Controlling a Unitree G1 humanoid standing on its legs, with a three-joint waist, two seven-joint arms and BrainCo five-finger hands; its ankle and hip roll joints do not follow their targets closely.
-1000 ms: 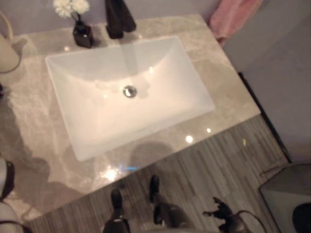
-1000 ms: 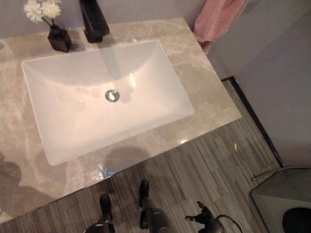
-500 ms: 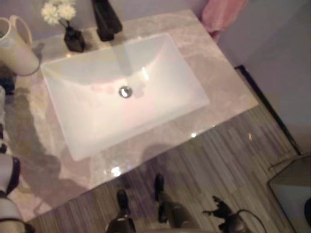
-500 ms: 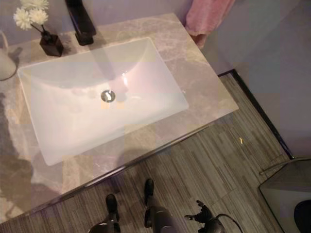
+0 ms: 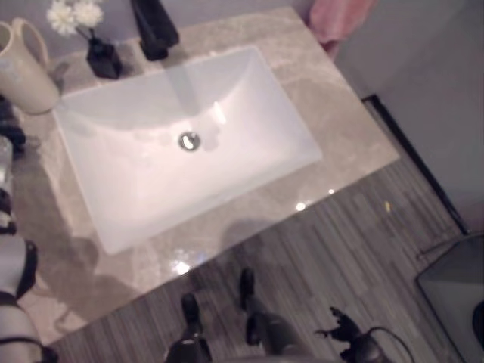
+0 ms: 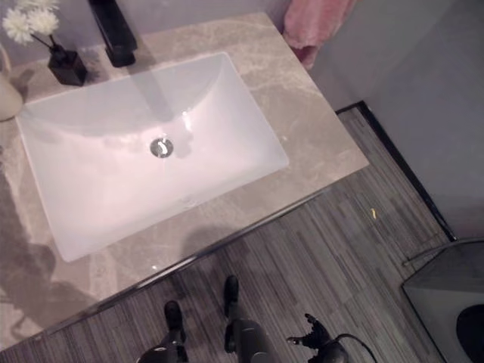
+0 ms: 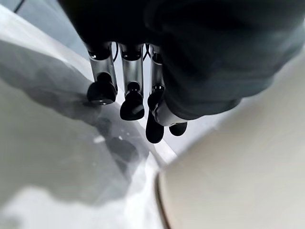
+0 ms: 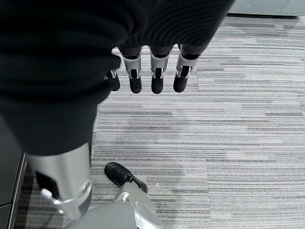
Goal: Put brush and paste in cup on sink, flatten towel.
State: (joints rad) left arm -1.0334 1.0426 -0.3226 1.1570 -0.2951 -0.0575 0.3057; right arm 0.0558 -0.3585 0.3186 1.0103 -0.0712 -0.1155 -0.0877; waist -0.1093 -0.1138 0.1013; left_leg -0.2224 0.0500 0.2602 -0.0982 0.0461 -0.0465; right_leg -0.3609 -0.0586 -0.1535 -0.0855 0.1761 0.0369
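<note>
I see the cream ceramic cup (image 5: 26, 68) upright on the grey marble counter (image 5: 333, 144), just left of the white rectangular sink basin (image 5: 189, 144), handy for the brush and paste, which I can't find anywhere. The pink towel (image 6: 314, 26) hangs at the counter's far right corner, out of the way. My left hand (image 7: 131, 95) is at the cup, pushing it toward the sink; my right hand (image 8: 152, 76), fingers straight and holding nothing, hangs above the striped floor.
</note>
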